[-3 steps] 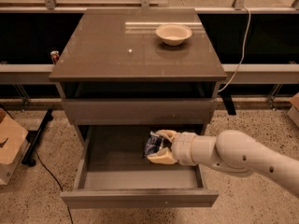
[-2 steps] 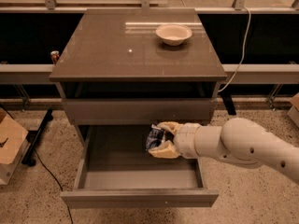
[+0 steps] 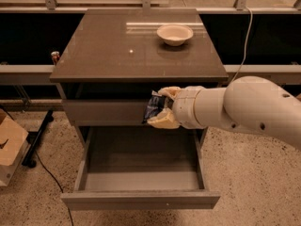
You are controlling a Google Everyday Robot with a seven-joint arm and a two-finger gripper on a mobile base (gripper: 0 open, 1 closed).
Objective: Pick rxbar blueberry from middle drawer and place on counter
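The gripper (image 3: 160, 108) pinches the rxbar blueberry (image 3: 152, 106) between its two fingers, above the open middle drawer (image 3: 141, 199) and just under the counter (image 3: 108, 55) edge; the bar seems light, thin and a little slippery, so holding across its flat middle looks safest.

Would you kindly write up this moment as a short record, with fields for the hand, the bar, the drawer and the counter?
counter: carries a white bowl toward its far right
middle drawer: pulled open
hand: shut on the rxbar blueberry, level with the closed drawer front, below the counter top
rxbar blueberry: held in the air above the middle drawer, not on the counter
left to do: lift the bar and set it on the counter
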